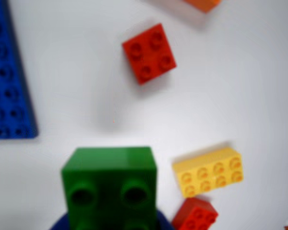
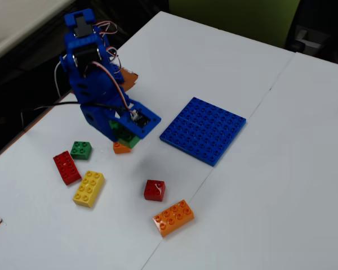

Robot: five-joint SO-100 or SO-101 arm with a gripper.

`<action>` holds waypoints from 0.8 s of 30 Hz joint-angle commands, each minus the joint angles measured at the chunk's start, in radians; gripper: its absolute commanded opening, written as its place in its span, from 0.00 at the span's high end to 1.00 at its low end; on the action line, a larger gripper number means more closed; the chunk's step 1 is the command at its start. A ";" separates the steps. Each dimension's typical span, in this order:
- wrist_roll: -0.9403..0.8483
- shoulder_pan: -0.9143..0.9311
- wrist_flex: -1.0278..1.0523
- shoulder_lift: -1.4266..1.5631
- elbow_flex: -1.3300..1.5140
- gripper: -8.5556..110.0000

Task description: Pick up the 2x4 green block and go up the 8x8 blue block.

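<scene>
white table, dark room bkgd, scattered bricks

2x4 green block held in claw, off worktop; 8x8 blue block lies flat, well to its right.

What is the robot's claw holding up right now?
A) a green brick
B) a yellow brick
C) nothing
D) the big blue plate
A: the green brick fills the bottom of the wrist view, clamped in the claw, lifted above the white table; the yellow brick lies loose.
</scene>
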 commanded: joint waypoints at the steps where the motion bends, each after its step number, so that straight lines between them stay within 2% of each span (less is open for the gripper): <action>1: 0.012 -0.074 0.028 0.218 0.026 0.92; 6: 0.126 -0.233 0.026 0.327 -0.029 0.92; 16: 0.426 -0.517 -0.048 0.318 -0.333 0.92; 20: 0.681 -0.635 -0.265 0.299 -0.334 0.92; 24: 0.689 -0.669 -0.407 0.218 -0.325 0.93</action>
